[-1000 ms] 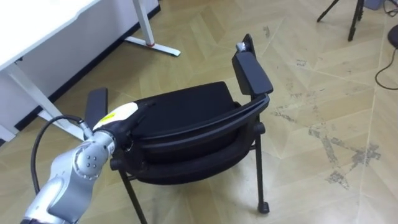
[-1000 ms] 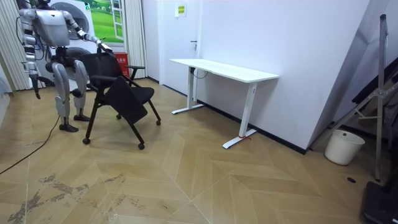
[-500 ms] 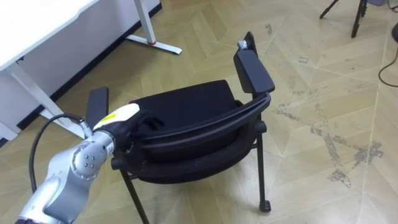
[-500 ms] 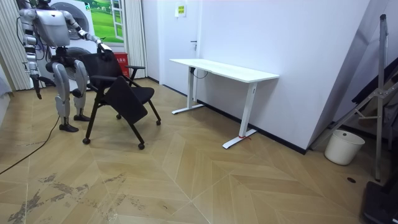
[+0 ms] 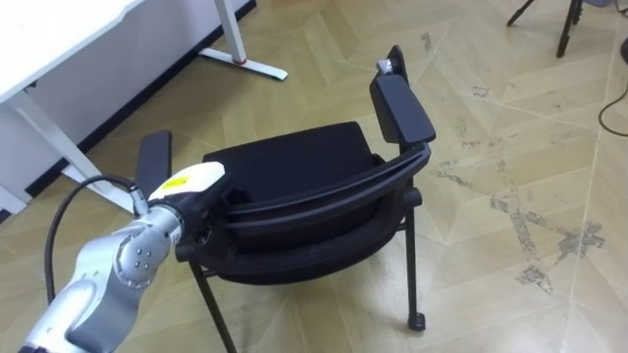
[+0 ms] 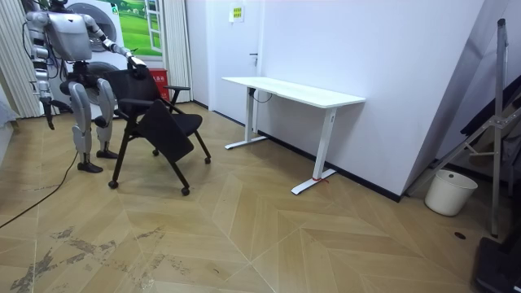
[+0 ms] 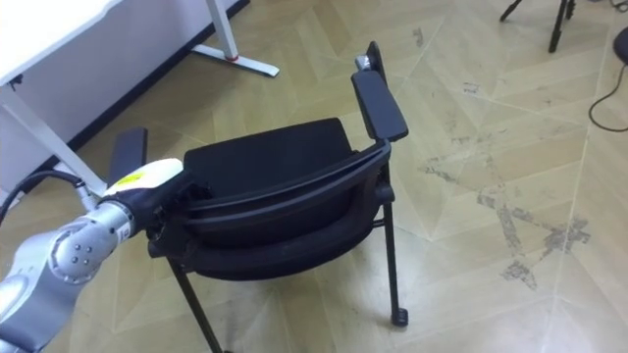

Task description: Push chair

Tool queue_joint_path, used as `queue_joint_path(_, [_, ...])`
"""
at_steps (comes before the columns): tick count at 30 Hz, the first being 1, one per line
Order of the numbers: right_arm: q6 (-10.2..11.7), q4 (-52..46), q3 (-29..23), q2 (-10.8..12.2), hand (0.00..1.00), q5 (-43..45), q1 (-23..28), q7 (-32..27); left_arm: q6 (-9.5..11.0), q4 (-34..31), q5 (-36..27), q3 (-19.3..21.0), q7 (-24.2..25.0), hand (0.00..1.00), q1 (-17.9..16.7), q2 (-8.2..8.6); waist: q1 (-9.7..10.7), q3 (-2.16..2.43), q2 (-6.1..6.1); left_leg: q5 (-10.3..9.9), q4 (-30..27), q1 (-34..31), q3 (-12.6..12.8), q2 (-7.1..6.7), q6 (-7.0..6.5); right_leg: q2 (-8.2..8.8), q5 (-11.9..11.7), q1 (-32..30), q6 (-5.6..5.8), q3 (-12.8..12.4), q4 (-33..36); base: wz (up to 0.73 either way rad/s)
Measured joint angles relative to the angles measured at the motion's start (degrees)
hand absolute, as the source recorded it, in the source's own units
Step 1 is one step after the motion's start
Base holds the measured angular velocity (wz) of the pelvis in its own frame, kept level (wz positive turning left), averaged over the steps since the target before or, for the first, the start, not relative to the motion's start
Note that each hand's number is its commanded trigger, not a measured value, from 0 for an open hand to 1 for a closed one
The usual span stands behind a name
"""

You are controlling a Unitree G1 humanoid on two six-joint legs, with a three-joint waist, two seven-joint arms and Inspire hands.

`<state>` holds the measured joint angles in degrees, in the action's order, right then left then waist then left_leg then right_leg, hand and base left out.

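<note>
Chair unmoved, against left hand

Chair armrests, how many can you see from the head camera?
2, none likely hidden. One armrest at the chair's right end; the other at the left, beside the left hand, nearer the white desk.

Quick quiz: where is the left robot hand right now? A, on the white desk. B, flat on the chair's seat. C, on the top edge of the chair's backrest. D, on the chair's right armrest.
C: the left robot hand sits at the left end of the top edge of the backrest of the black chair.
</note>
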<state>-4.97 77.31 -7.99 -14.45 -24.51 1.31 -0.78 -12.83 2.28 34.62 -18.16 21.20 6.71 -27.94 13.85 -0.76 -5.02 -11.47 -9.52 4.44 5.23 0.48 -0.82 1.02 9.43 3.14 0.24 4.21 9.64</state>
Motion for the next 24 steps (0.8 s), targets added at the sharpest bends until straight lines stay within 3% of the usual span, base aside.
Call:
queue_joint_path(11, [0.1,0.2,-2.7,0.0,0.0,-0.8,0.0,-2.9,0.0,0.9,0.1,0.0,-2.2,1.0,-0.1,0.44,0.2,-0.01,0.01,0.0,-0.2,0.2,-0.1,-0.04,0.0,0.02,0.0,-0.1,0.0,-0.4,0.1,0.0])
queue_joint_path(16, [0.0,-0.4,-10.3,-0.4,0.0,-0.7,0.3,-8.8,-0.9,1.0,-0.2,0.0,-3.3,1.0,-0.1,0.27,1.9,0.05,-0.03,0.0,-0.7,-0.8,-0.6,-0.28,0.0,0.34,0.1,-0.3,0.09,0.3,0.1,0.07])
queue_joint_path(20, [0.2,-2.3,-12.3,-1.5,0.0,-0.5,0.5,-14.0,-1.3,1.5,-0.8,0.0,-4.4,1.0,-0.1,0.21,2.6,0.41,-0.17,0.0,-1.0,-0.7,-0.6,-0.45,0.0,0.53,0.1,-0.3,0.16,0.3,0.1,0.01])
queue_joint_path(24, [0.3,-8.8,-14.3,-2.9,0.0,0.3,1.2,-19.6,-2.1,1.7,-1.1,0.0,-5.6,1.0,-0.1,0.12,2.6,0.46,0.15,0.0,-0.9,-0.8,1.0,-0.35,0.0,0.49,0.1,-1.2,0.25,-0.7,0.6,-0.12])
